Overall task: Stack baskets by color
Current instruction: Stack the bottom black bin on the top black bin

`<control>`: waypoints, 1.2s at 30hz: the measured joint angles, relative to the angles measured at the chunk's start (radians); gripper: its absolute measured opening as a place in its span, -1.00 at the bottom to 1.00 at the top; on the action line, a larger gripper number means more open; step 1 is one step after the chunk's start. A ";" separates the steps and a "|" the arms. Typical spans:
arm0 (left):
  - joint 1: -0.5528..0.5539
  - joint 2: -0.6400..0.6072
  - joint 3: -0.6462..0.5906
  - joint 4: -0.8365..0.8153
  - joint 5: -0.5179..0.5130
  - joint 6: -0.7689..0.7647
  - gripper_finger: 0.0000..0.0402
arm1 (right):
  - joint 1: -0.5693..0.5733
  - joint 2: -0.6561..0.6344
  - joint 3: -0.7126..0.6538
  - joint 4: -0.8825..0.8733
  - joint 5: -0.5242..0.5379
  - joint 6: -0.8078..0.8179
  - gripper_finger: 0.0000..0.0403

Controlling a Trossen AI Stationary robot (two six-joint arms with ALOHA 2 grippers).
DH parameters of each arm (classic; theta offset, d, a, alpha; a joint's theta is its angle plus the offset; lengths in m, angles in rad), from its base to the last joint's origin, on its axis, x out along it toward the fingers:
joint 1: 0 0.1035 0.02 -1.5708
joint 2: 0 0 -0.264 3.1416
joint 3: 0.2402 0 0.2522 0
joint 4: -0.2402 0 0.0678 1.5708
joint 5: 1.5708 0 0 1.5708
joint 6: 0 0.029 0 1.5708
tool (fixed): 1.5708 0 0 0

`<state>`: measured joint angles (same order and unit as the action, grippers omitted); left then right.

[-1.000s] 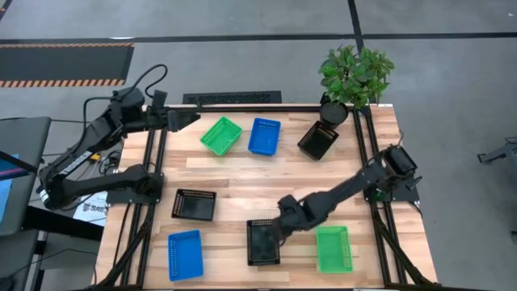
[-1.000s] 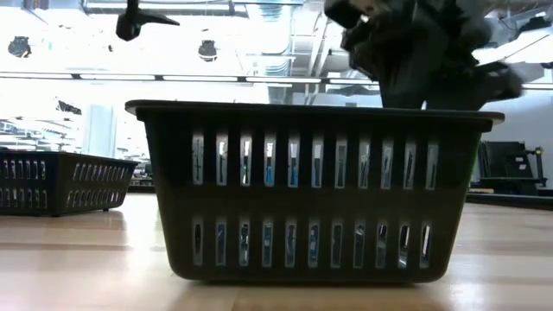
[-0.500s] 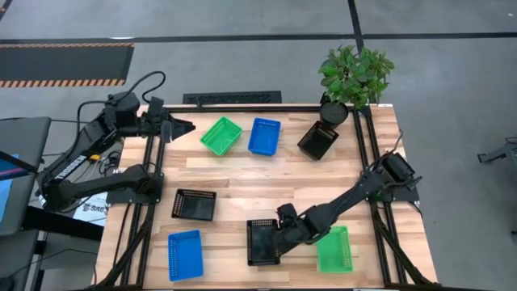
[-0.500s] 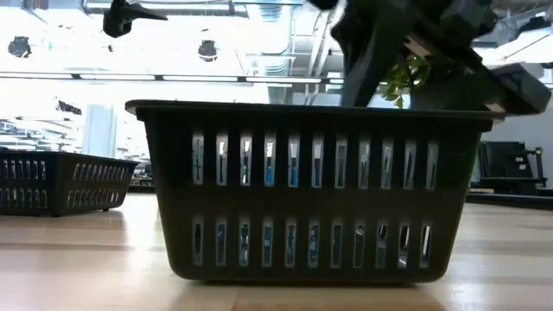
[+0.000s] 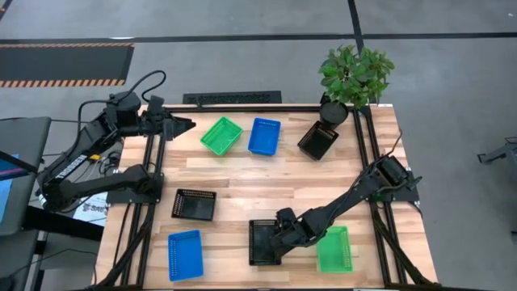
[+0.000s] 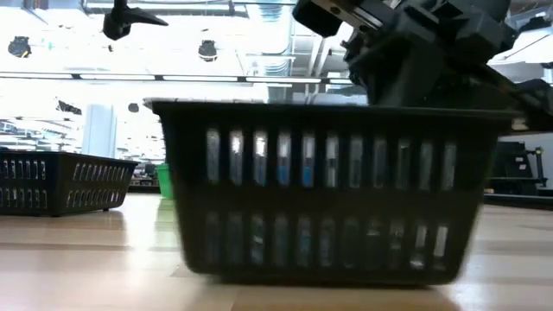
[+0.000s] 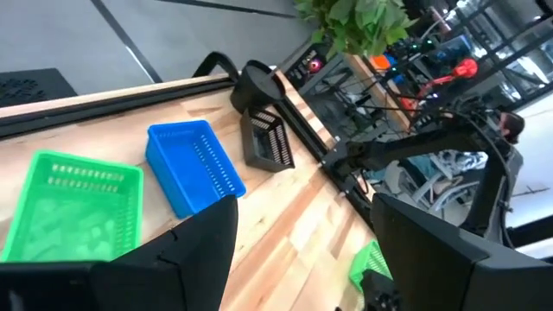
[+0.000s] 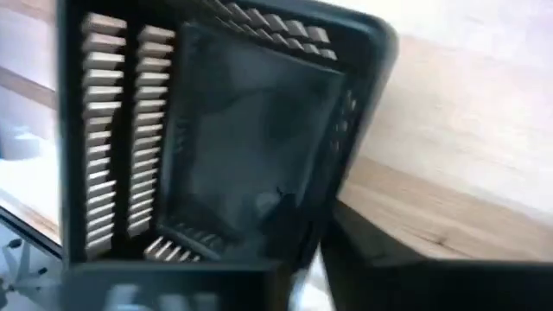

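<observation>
Near the table's front edge stands a black basket [image 5: 260, 242], which fills the low view [image 6: 328, 199]. My right gripper [image 5: 279, 234] reaches down from the right onto its right wall and is closing on it. A green basket [image 5: 334, 249] rests just right of it. Other baskets rest flat on the table: blue [image 5: 185, 254], black [image 5: 194, 204], and at the far side green [image 5: 220, 135], blue [image 5: 264, 136] and black [image 5: 317, 141]. My left gripper [image 5: 187, 125] hovers open at the far left, above the table [image 7: 311, 259]. My right gripper has the black basket's right long wall at its rim [image 8: 335, 194]. One finger [image 8: 389, 250] is outside the wall; the other looks to be inside, though blur hides it. The fingers slant down from the table's right. The basket's bottom stays on the table.
A potted plant [image 5: 354, 77] stands at the far right corner beside the far black basket. Dark frame rails run along the table's left [image 5: 149, 194] and right [image 5: 380, 218] sides. Bare wood [image 5: 266, 182] lies in the middle.
My right gripper has moved toward the near edge and down onto the black basket's right wall, rolling its wrist. The basket has shifted slightly toward the table's right edge and shows blurred in the low view.
</observation>
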<state>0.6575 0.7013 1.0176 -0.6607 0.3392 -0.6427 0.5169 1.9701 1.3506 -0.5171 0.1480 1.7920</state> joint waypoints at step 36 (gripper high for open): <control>0.000 0.001 0.000 0.000 -0.104 0.057 0.26 | -0.399 -0.612 -0.364 -0.784 0.627 0.425 -0.98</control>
<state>0.6579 0.7021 1.0176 -0.6609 0.2348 -0.5858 0.1180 1.3583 0.9871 -1.3014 0.7754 2.2169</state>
